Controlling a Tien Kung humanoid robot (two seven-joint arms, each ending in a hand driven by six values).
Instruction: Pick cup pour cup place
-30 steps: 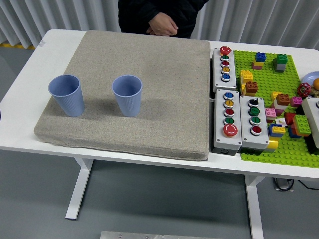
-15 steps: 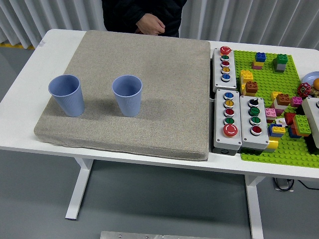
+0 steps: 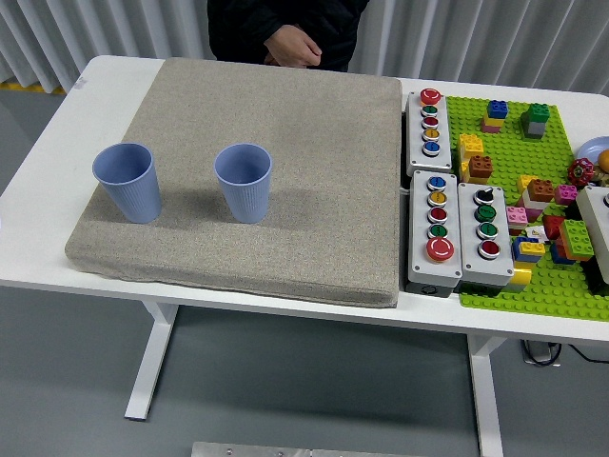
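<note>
Person [image 3: 285, 29] shifted; two cups [image 3: 243, 181] unmoved

At twelve o'clock, beyond the table's far edge, a person [image 3: 285, 24] shows only as a torso in a black, slightly creased long-sleeved garment, with bare light-skinned hands [image 3: 293, 48] emerging from the dark cuffs; none of the robot's own body is visible.

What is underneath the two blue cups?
Both the left cup and right cup stand upright on the grey mat, which lies on the white table. Their insides can be partly seen.
</note>
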